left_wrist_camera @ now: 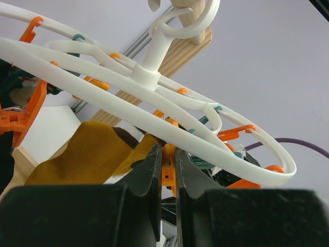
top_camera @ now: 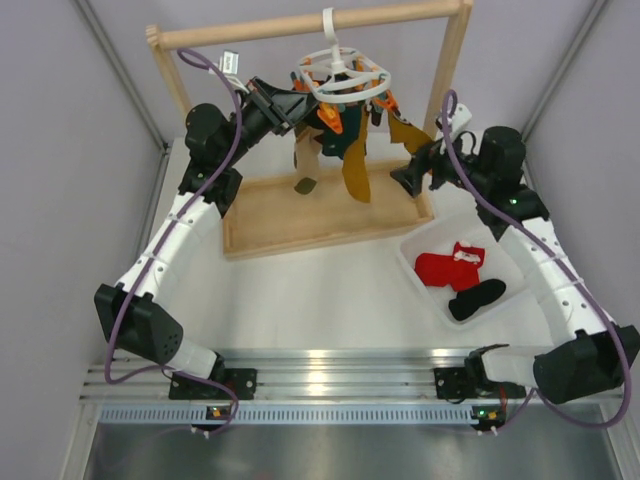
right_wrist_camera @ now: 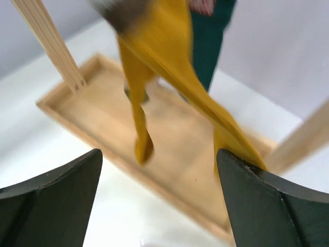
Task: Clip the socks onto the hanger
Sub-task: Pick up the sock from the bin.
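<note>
The white ring hanger [top_camera: 340, 82] hangs by its hook from the wooden rack's top bar, with orange and teal clips round it. It also shows in the left wrist view [left_wrist_camera: 154, 103]. My left gripper [top_camera: 300, 106] is up at the ring's left side. In its wrist view it [left_wrist_camera: 167, 154] is shut on an orange clip [left_wrist_camera: 168, 167] just under the ring. Two red socks [top_camera: 450, 268] and a black sock [top_camera: 477, 298] lie in a white tray [top_camera: 412, 252] at the right. My right gripper [top_camera: 408, 176] is open and empty [right_wrist_camera: 159, 154], low beside the hanging socks.
Mustard-yellow socks [top_camera: 356, 172] and a dark green one [right_wrist_camera: 211, 41] hang from the hanger; one mustard sock [right_wrist_camera: 205, 98] reaches down to my right gripper's right finger. The wooden rack frame [top_camera: 455, 75] stands on a wooden base tray [top_camera: 270, 225].
</note>
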